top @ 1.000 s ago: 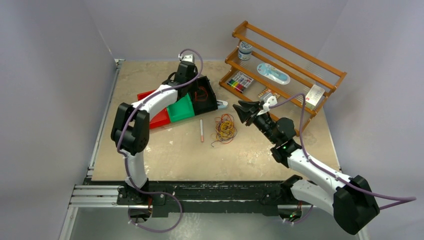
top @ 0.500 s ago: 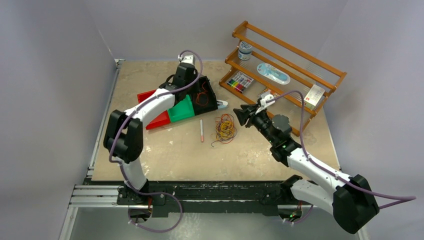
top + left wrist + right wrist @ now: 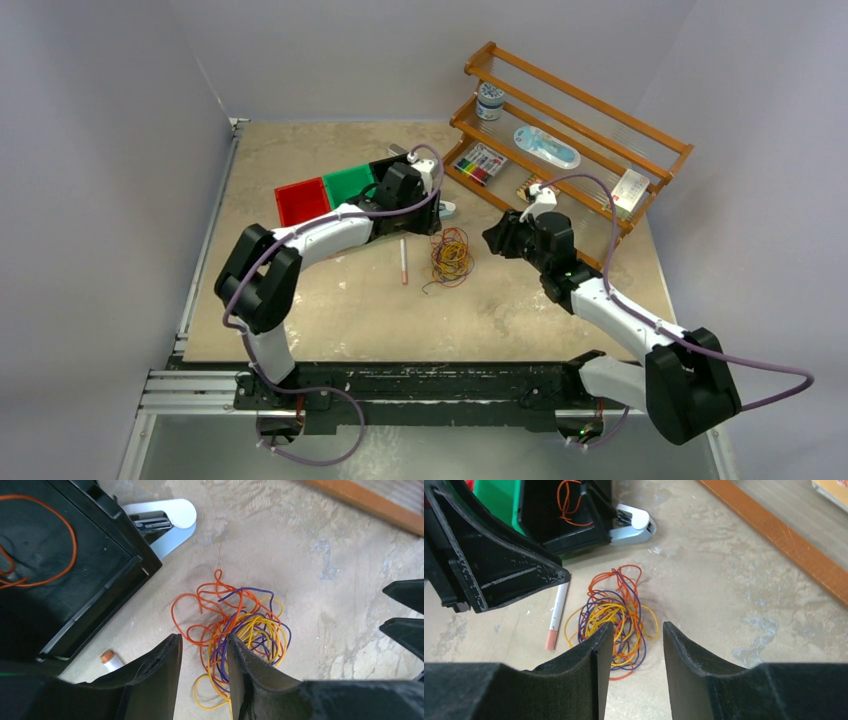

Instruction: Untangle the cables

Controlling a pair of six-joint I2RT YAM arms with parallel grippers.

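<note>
The cables [image 3: 451,255] are a small tangle of thin orange, yellow and purple wires lying on the table, also seen in the left wrist view [image 3: 240,625] and the right wrist view [image 3: 616,612]. My left gripper [image 3: 202,640] is open and empty, just above the left side of the tangle; in the top view it [image 3: 428,212] is by the black bin. My right gripper [image 3: 638,626] is open and empty, a little right of the tangle [image 3: 495,238]. One more orange wire [image 3: 45,555] lies in the black bin [image 3: 75,595].
A white pen with an orange cap [image 3: 403,261] lies left of the tangle. A white-grey device [image 3: 631,525] lies by the black bin. A red bin [image 3: 300,200] and a green bin [image 3: 350,183] sit behind my left arm. A wooden rack [image 3: 570,130] stands at back right.
My left arm has swung from behind the bins to the right, bringing its gripper down by the tangle. My right gripper has turned and lowered. The red and green bins have stayed in place.
</note>
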